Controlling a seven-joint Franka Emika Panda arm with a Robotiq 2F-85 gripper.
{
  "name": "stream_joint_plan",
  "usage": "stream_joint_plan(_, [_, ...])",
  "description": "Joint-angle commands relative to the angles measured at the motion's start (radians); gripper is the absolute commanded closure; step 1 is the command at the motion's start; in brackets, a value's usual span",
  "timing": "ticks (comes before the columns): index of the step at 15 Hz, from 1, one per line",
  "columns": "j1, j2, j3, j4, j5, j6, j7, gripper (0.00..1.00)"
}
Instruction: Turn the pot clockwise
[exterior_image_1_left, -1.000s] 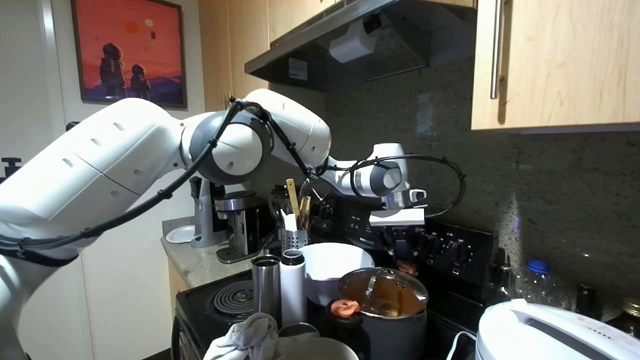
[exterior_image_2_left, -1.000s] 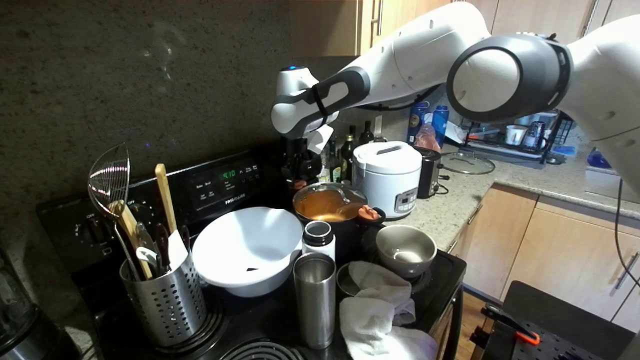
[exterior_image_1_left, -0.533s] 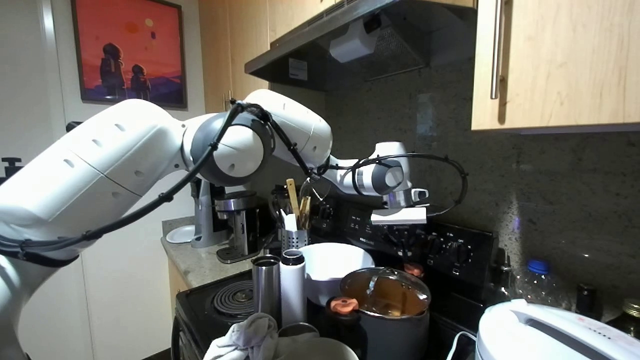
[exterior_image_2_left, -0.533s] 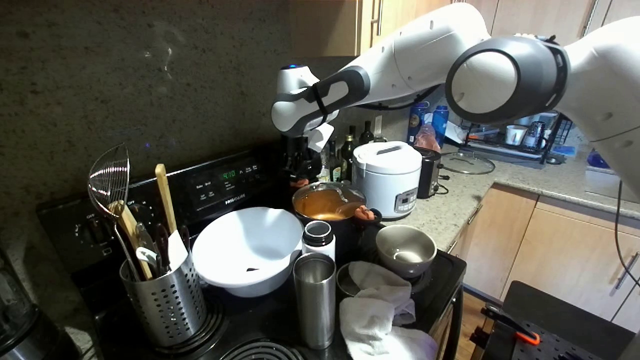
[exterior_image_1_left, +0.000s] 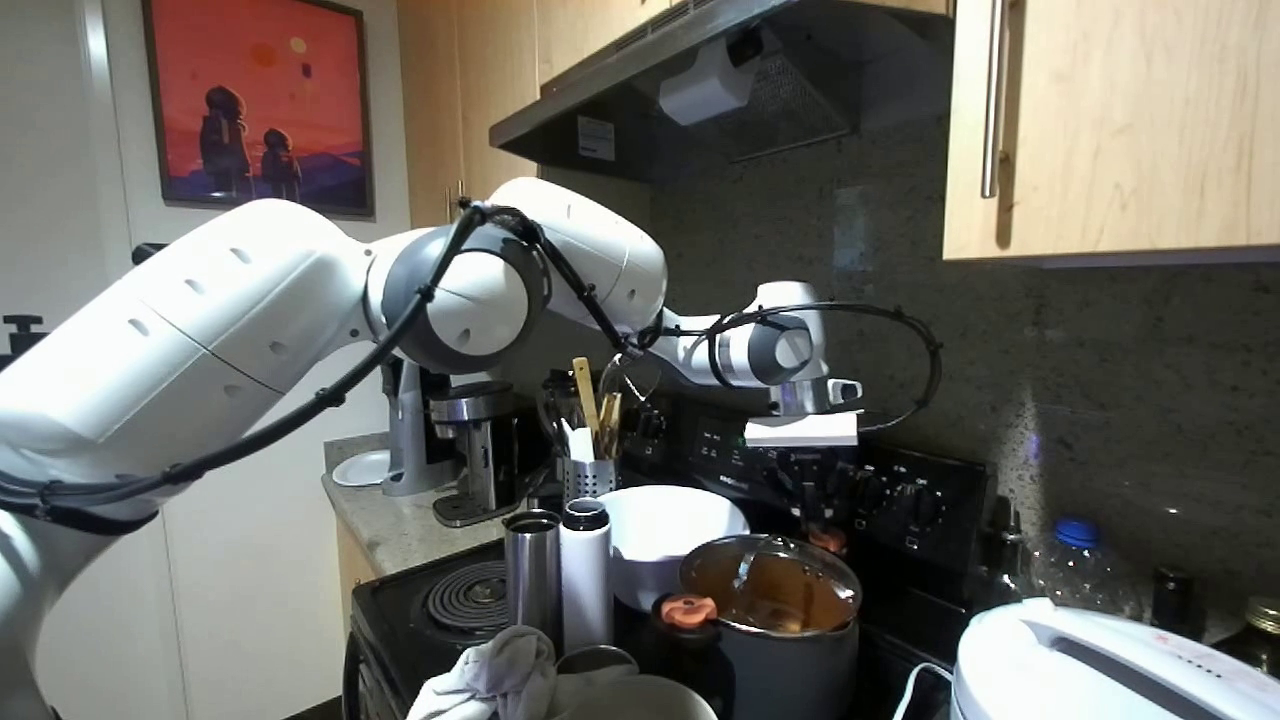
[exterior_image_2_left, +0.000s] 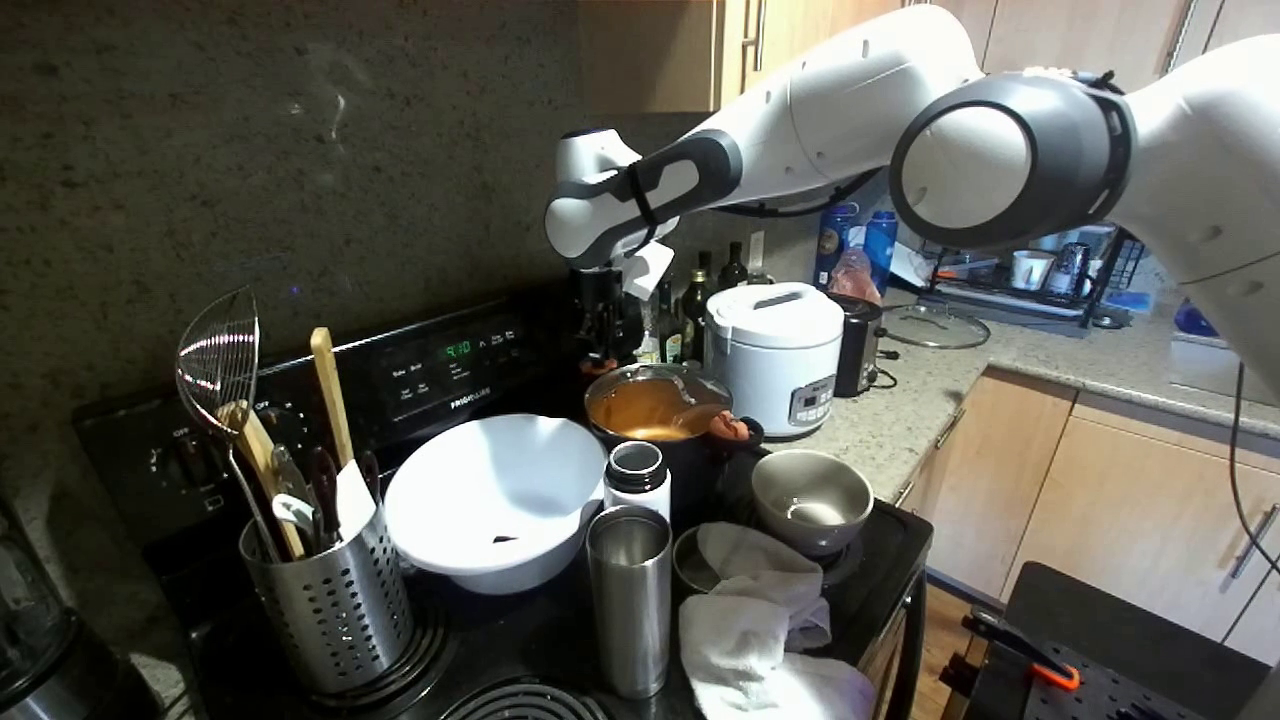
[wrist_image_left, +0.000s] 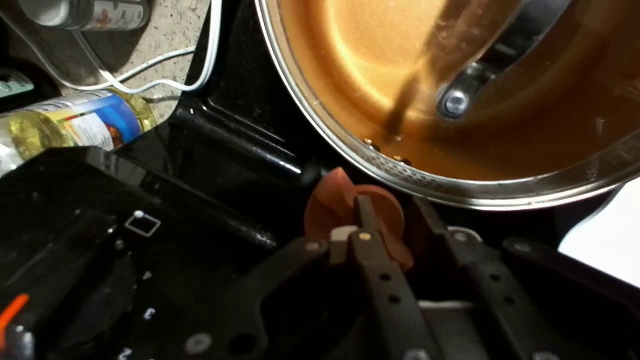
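We're eyeing the pot (exterior_image_1_left: 790, 665) just beside the white bowl (exterior_image_2_left: 480, 490); our tool (wrist_image_left: 392, 202), jaws partly apart, is hanging at the pot's orange rear handle (wrist_image_left: 332, 207). For clockwise, we're likely wanting a slow sweep away from the bowl, pivoting rather than sliding!

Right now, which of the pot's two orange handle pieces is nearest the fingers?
The rear piece, nearer the control panel; the front piece is across the pot.
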Motion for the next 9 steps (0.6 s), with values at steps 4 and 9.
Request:
stream_joint_plan(4, [-0.016,0.059,0.009,0.127,-0.006,-0.067,-0.071,0.21])
stream_joint_plan(9, [-0.013,0.088,0.011,0.172,-0.006,-0.093,-0.103,0.36])
